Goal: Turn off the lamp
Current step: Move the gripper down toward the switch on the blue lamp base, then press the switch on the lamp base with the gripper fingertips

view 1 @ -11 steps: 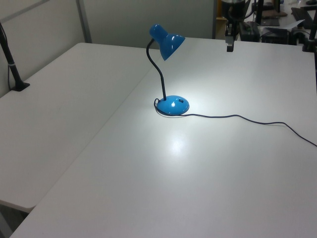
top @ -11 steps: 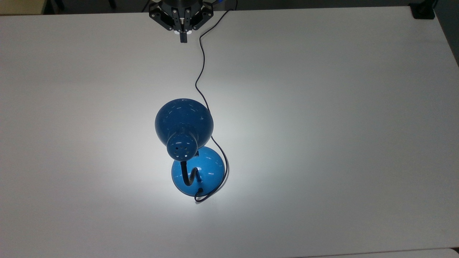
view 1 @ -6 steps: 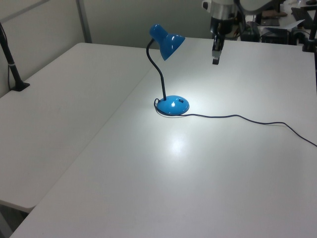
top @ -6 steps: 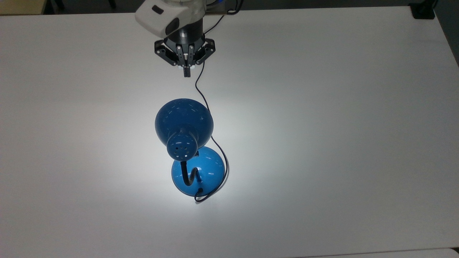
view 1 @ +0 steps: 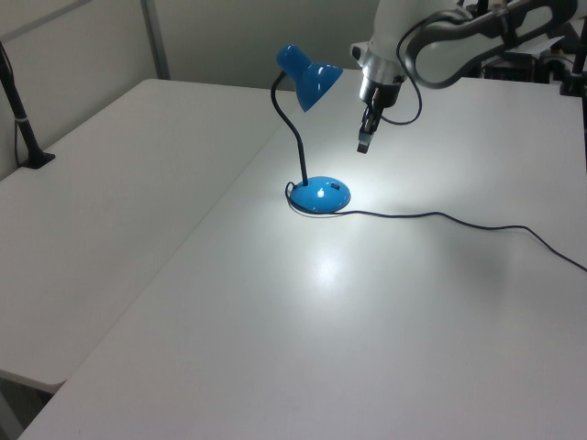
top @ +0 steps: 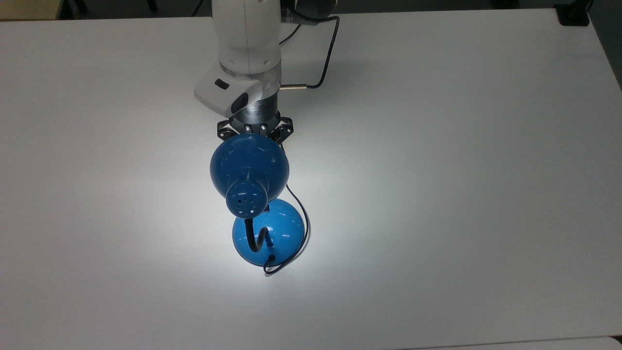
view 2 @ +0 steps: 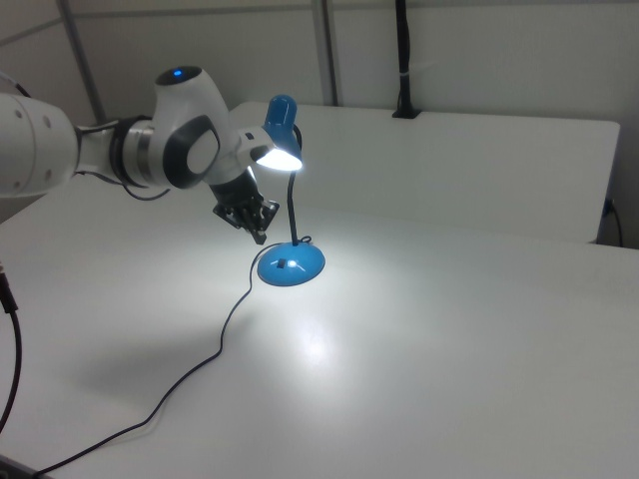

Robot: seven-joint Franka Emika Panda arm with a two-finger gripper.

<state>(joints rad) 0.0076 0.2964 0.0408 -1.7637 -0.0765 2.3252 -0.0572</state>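
Beside lit lamp: end effector.

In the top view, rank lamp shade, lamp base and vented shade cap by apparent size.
1. Lamp shade, largest, though nearer the camera.
2. Lamp base, slightly smaller and partly covered.
3. Vented cap, clearly smallest.

The lamp stands on the table, its shade over its base. The gripper hangs above the table, to the left view's right of the shade, apart from it.
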